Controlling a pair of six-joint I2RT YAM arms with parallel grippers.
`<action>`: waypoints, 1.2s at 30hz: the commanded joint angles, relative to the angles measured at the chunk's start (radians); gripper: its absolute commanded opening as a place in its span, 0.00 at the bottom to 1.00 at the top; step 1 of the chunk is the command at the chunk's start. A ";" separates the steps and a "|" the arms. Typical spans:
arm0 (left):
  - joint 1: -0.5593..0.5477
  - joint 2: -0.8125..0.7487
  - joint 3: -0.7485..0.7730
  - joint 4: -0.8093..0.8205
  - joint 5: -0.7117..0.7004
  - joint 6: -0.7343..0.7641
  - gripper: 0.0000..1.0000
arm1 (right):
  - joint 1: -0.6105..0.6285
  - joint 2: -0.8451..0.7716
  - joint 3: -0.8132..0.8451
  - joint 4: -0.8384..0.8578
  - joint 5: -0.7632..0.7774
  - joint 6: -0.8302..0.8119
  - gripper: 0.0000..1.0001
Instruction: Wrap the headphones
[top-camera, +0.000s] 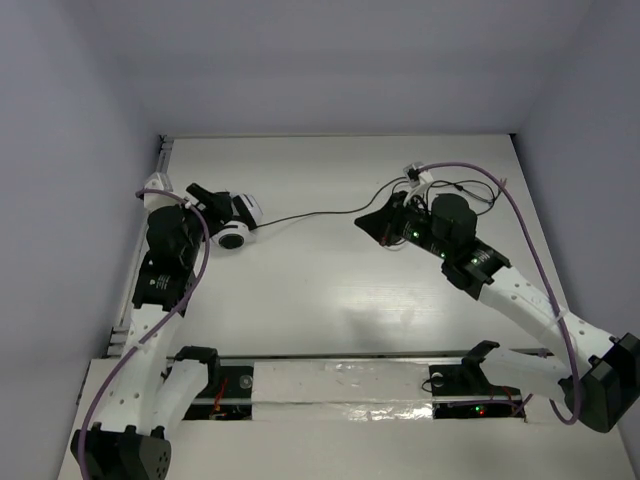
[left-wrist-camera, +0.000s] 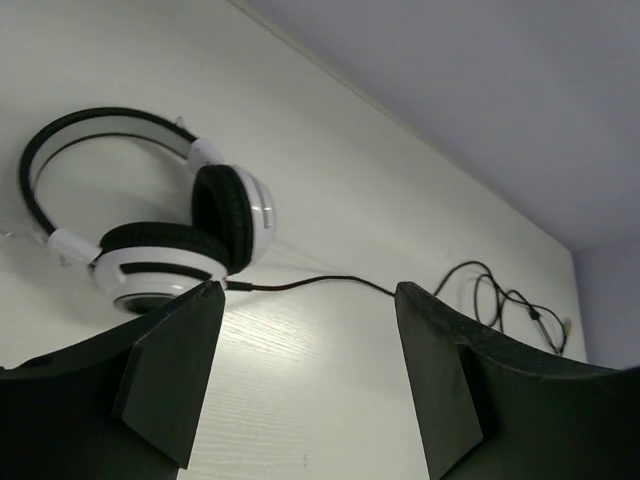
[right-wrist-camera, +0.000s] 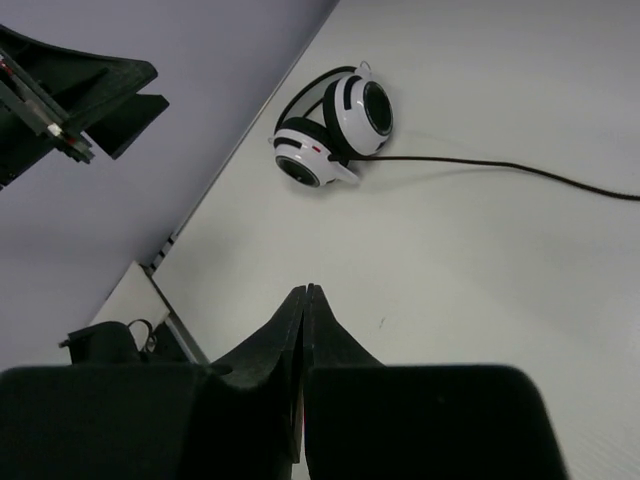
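The left arm reaches along the left edge of the table (top-camera: 330, 290). Its left gripper (left-wrist-camera: 305, 375) is wide open and holds nothing; the headphones (left-wrist-camera: 165, 235) lie just beyond its fingertips, at the far left of the table near the wall (top-camera: 70, 150).

The right arm bends over the right half, and its right gripper (right-wrist-camera: 305, 330) is closed, the fingers pressed together with nothing seen between them.

The cable (top-camera: 310, 215) runs from the headphones to the right and ends in loose loops beside the right gripper. Between the two grippers the table is open, also on the near side.
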 joint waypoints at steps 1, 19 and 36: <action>-0.002 0.025 0.019 -0.067 -0.119 -0.013 0.66 | 0.028 -0.022 -0.020 0.017 0.017 -0.001 0.00; 0.127 0.183 -0.010 -0.256 -0.300 -0.091 0.71 | 0.048 -0.099 -0.040 0.004 0.048 -0.001 0.43; 0.157 0.402 -0.025 -0.165 -0.248 -0.206 0.87 | 0.075 -0.044 -0.033 -0.004 0.013 -0.011 0.83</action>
